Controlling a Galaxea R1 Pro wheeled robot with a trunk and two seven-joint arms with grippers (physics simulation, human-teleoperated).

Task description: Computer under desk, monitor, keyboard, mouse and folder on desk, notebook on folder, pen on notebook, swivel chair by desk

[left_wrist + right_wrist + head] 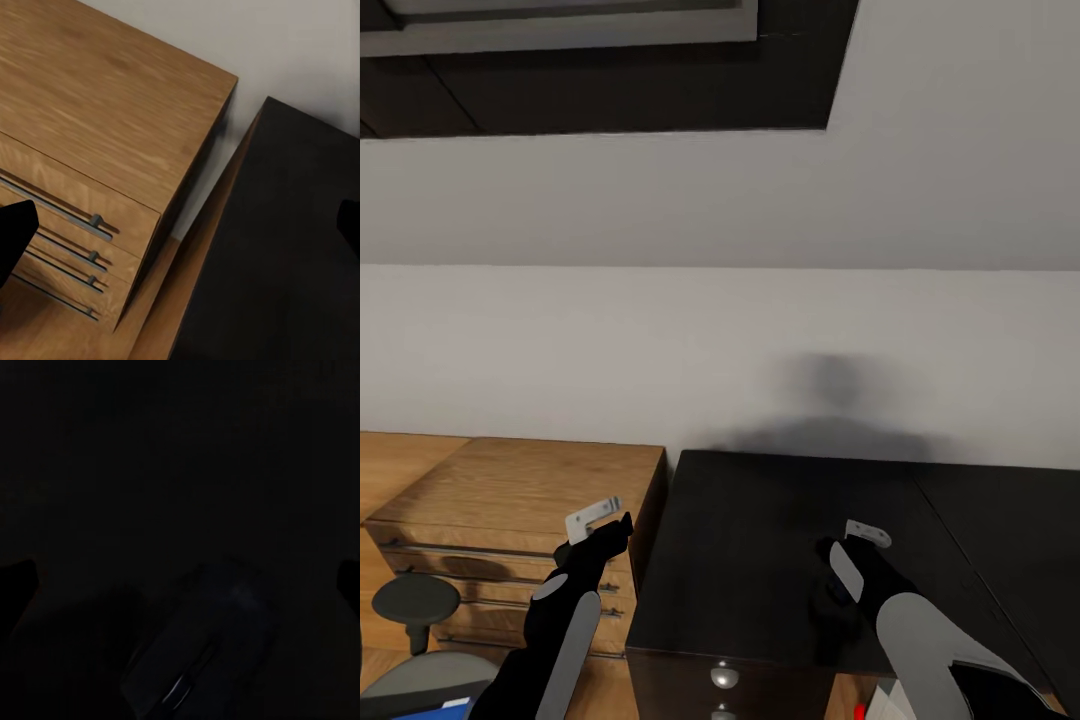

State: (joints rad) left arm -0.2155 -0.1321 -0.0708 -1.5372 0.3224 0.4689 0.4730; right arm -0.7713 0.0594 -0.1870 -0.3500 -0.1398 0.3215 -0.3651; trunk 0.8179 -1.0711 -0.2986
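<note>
1. Pale grey wall [720, 330] backs the scene, with the desk [760, 540] pushed against it; the glossy black top fills the lower right of the head view.
2. On that top, in the right wrist view, a small dark rounded lump that looks like the mouse [206, 652] lies just ahead of the camera, between the two black fingertips [16, 585] at the picture's edges; the view is very dark, so I cannot tell whether anything touches it.
3. Those fingertips stand far apart, so the right gripper [830, 575] is spread wide, holding nothing. In the head view it hangs low over the desk's front part, and the mouse itself cannot be made out there against the black surface.
4. The left gripper [615, 530] is held above the gap between the desk and a wooden chest of drawers [520, 520]. Its fingers also sit at opposite edges of the left wrist view, wide apart and empty.
5. The chest stands just beside the desk's left end, showing long thin metal handles [67, 217].
6. Round silver knobs [724, 677] mark the desk's drawer unit below the front edge.
7. At the lower left corner, part of the swivel chair [415, 670] shows, with a sliver of the blue folder [435, 708] on its seat.
</note>
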